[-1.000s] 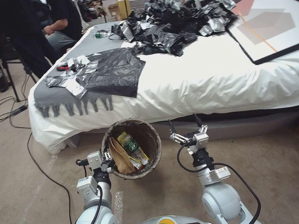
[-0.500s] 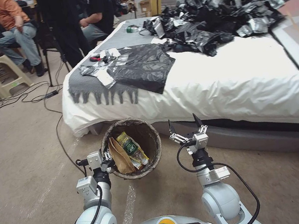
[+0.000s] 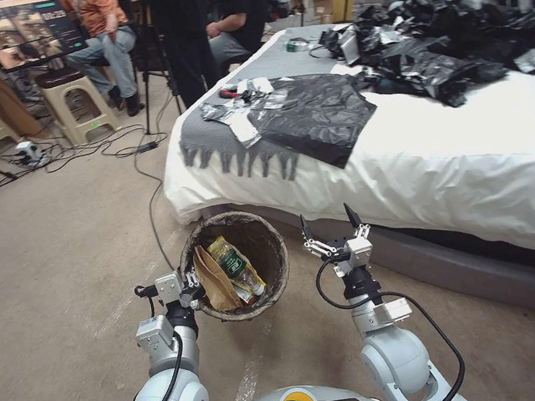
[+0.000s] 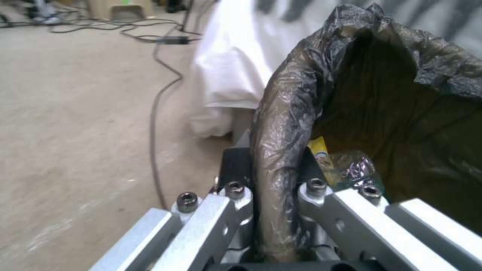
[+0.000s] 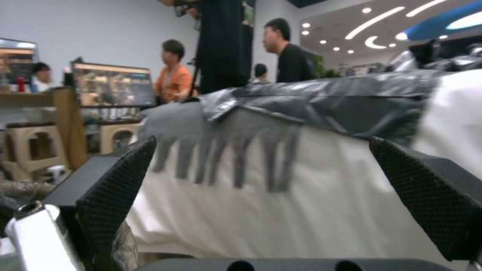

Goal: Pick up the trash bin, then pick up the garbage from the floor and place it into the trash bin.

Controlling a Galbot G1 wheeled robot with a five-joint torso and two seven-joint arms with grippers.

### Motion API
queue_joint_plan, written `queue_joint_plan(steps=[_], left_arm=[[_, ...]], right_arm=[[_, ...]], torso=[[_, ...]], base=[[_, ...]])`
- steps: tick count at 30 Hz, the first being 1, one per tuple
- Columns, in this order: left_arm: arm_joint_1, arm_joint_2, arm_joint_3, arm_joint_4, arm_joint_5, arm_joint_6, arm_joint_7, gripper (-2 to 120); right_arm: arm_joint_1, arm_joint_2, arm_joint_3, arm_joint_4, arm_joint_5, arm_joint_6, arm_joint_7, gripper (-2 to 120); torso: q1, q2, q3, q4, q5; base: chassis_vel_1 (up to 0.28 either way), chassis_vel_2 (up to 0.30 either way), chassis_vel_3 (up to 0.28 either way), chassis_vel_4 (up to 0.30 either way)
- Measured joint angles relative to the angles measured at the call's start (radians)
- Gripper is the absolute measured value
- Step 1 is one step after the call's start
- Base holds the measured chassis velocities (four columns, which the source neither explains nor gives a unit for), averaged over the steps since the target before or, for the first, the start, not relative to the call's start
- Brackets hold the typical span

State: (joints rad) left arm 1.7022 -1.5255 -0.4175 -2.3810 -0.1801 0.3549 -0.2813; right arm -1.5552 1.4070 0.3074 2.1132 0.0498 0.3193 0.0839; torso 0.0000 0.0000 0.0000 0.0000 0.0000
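Observation:
The trash bin (image 3: 270, 228), lined with a dark bag folded over its rim, hangs just above the beige floor (image 3: 58, 270) in front of me. My left gripper (image 3: 193, 287) is shut on its near-left rim. In the left wrist view the left gripper (image 4: 273, 188) pinches the bag-covered rim of the trash bin (image 4: 286, 113). Garbage lies inside: a brown paper bag (image 3: 216, 281), a green-labelled bottle (image 3: 237, 264) and a yellow wrapper (image 4: 319, 150). Right of the bin, my right gripper (image 3: 330, 221) stands open and empty, its black fingers (image 5: 120, 180) wide apart.
A white bed (image 3: 449, 168) runs along the right, carrying a grey fringed throw (image 3: 219, 141), a flat black bag (image 3: 315, 111) and a heap of black bags with foil (image 3: 451, 42). Cables (image 3: 147, 197) trail over the carpet. Stools (image 3: 71, 102) and seated people are at the back left.
The whole head view has swung left: the bed slid rightward in the picture, the framed picture left it, stools came in. Both arms and the held bin keep their pose.

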Motion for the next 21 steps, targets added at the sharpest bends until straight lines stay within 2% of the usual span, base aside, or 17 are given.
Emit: queue_joint_plan(steps=[21], left_arm=[[0.003,-0.001,0.000,-0.004,0.001,-0.001,0.003,5]], right_arm=[[0.004,0.000,-0.007,-0.001,0.005,0.002,-0.007,100]], torso=[[0.000,0.000,0.000,0.0001,0.0000]], base=[[0.124,0.115,0.122,0.125]])
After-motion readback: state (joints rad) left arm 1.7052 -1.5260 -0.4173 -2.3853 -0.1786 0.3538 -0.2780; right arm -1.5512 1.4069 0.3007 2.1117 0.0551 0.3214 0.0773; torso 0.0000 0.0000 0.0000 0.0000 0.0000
